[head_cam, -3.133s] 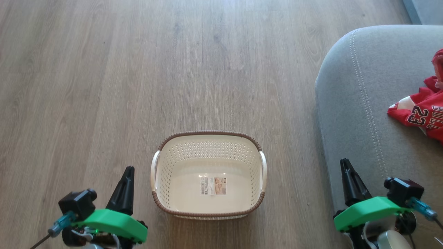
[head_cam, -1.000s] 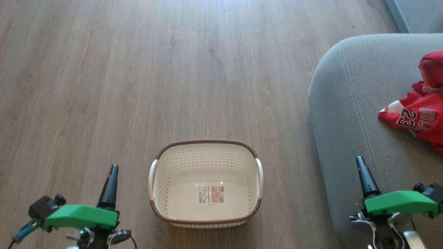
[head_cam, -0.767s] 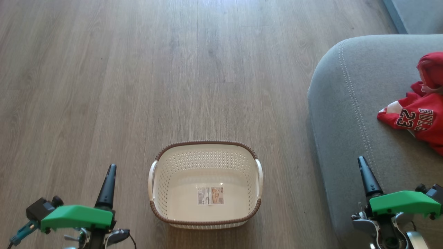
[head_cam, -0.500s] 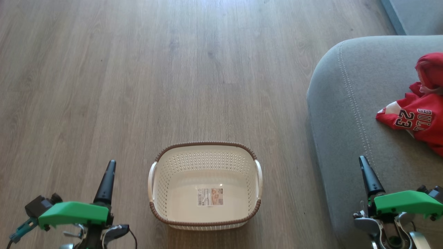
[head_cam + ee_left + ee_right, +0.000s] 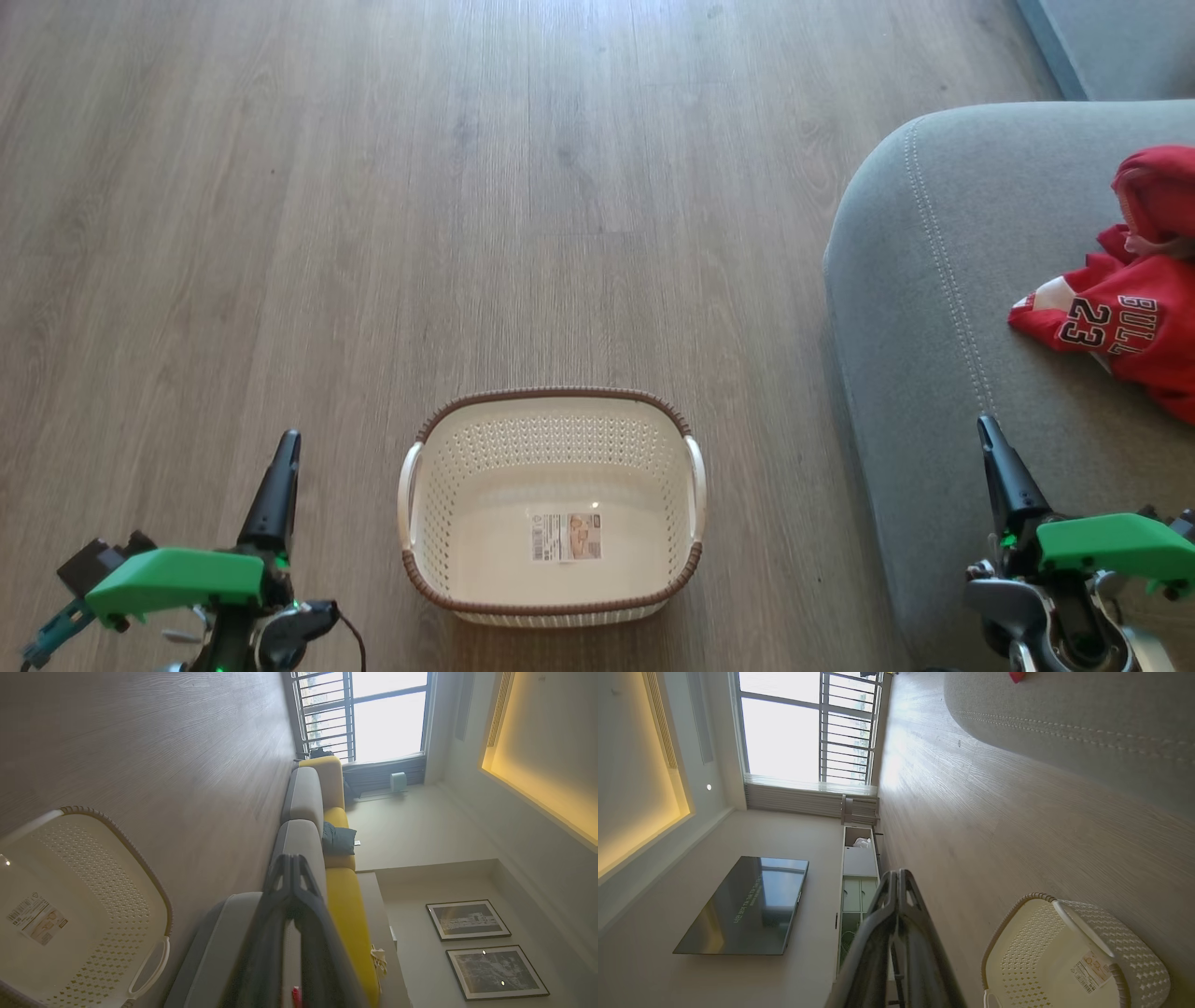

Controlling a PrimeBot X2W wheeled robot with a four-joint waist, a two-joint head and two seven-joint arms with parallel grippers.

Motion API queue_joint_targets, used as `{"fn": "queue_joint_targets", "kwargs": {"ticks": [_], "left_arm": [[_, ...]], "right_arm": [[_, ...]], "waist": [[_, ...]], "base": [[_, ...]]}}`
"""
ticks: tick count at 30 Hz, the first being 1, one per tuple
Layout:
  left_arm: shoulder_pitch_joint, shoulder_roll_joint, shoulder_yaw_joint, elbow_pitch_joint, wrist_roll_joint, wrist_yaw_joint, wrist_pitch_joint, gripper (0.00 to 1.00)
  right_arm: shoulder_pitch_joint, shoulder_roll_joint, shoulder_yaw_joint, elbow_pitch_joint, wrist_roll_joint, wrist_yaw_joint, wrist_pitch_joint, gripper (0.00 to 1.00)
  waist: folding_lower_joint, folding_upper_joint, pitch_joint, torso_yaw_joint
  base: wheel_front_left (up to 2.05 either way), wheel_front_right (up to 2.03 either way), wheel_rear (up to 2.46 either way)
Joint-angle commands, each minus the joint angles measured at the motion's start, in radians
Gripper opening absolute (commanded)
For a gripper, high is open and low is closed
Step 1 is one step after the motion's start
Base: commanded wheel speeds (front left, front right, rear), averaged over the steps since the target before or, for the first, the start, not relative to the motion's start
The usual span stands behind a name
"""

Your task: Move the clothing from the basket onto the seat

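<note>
Retracting: your left gripper (image 5: 280,462) and right gripper (image 5: 991,443) have drawn back, fingers closed, empty | basket (image 5: 551,396) bare | Bulls jersey (image 5: 1120,331) on sofa seat (image 5: 934,280) | task looks finished.

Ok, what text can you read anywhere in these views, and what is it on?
"23": red jersey on the seat.
"BULL": same jersey, further letters hidden.
Sticker in the basket: print too small to read.
Television screen: faint lettering, too blurred to read.
</note>
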Motion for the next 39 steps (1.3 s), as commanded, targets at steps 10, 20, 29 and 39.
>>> {"fn": "queue_joint_targets", "kwargs": {"ticks": [10, 20, 29, 39], "left_arm": [[-0.063, 0.009, 0.045, -0.028, -0.122, -0.010, 0.038, 0.00], [-0.064, 0.008, 0.049, -0.027, -0.144, -0.010, 0.045, 0.00], [-0.064, 0.008, 0.050, -0.027, -0.144, -0.010, 0.045, 0.00], [-0.064, 0.007, 0.051, -0.027, -0.143, -0.010, 0.046, 0.00]], "right_arm": [[-0.067, 0.000, 0.002, -0.043, 0.122, 0.000, 0.037, 0.00], [-0.068, 0.002, -0.003, -0.044, 0.142, 0.000, 0.045, 0.00], [-0.068, 0.004, -0.006, -0.044, 0.140, 0.000, 0.047, 0.00], [-0.069, 0.005, -0.008, -0.044, 0.138, 0.000, 0.049, 0.00]], "waist": [[0.0000, 0.0000, -0.008, -0.003], [0.0000, 0.0000, -0.009, -0.004], [0.0000, 0.0000, -0.009, -0.004], [0.0000, 0.0000, -0.009, -0.004]], "base": [[0.00, 0.00, 0.00], [0.00, 0.00, 0.00], [0.00, 0.00, 0.00], [0.00, 0.00, 0.00]]}}
